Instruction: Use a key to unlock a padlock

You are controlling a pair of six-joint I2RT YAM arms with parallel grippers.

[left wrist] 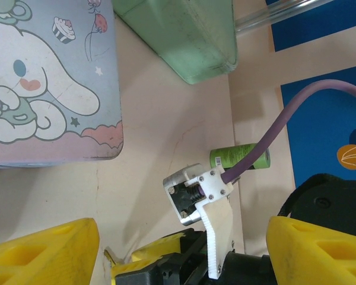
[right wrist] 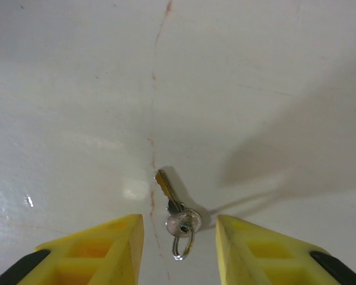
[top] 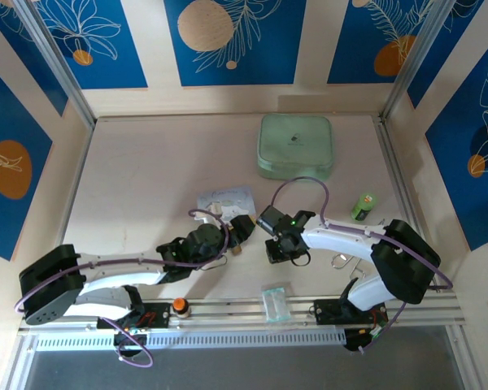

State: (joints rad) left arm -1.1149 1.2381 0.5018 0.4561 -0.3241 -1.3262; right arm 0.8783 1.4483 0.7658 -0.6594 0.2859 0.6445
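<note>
The key pickup is in hand: the right gripper [right wrist: 178, 227] is hovering with its fingers open, straddling the key [right wrist: 174, 208] without touching it. The key is lying flat on the counter [right wrist: 255, 89], toward the near edge, about midway between the sides. Next, the fingers are needing to drop and close on the round head, leaving the blade free. The left gripper [left wrist: 181, 237] is holding its fingers spread on nothing. The right wrist view is giving the key's lie; the top view is showing both arms meeting, and a brass speck there is possibly the padlock [top: 237, 249]
</note>
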